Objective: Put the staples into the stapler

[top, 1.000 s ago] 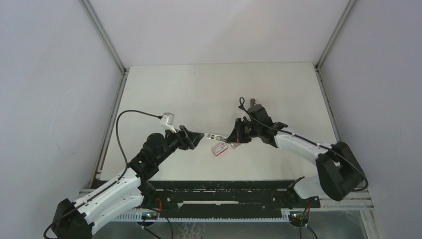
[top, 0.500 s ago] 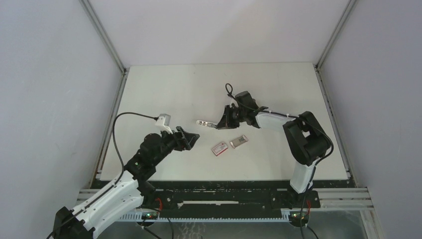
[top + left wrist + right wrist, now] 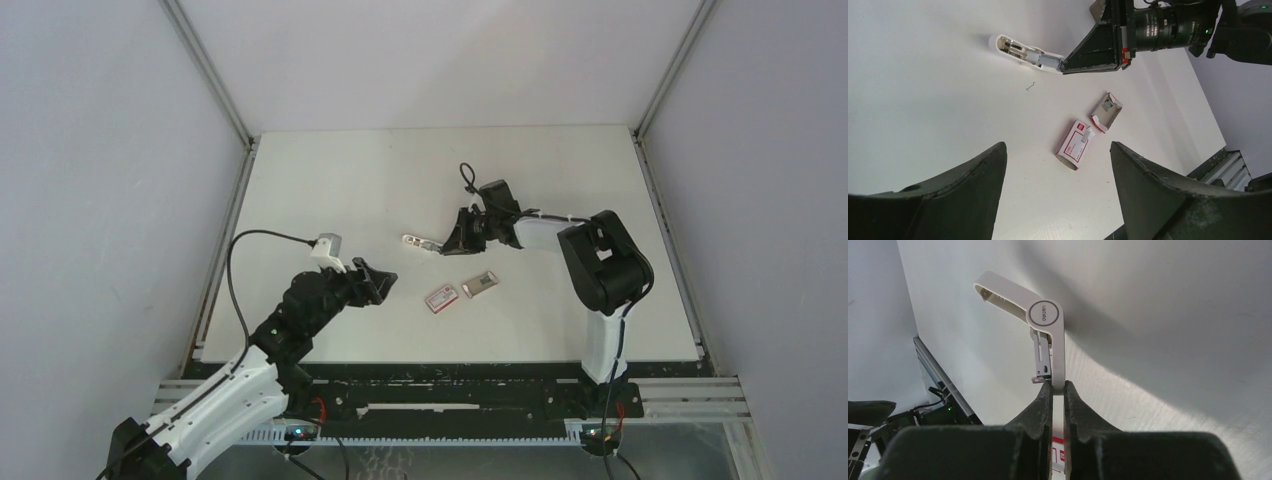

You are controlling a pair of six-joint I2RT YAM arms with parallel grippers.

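The red-and-white box sleeve (image 3: 441, 298) lies on the table (image 3: 330, 180), with its open tray just to its right. Beyond the sleeve, the right gripper (image 3: 441, 246) is clamped on one end of the stapler (image 3: 417, 242) (hinged open, metal inside showing). Left of the sleeve, the left gripper (image 3: 385, 281) hangs spread wide and empty. A small bent wire (image 3: 1031, 86) lies between sleeve and stapler.

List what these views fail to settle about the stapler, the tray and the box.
- tray: too small in the top view and too coarse in the left wrist view to tell whether staple strips lie in it.
- stapler: side-on in the right wrist view, small in the left wrist view; whether its channel holds staples cannot be told.
- red-and-white box: print too small to read; the right wrist view hides most of it behind the fingers of the right gripper.
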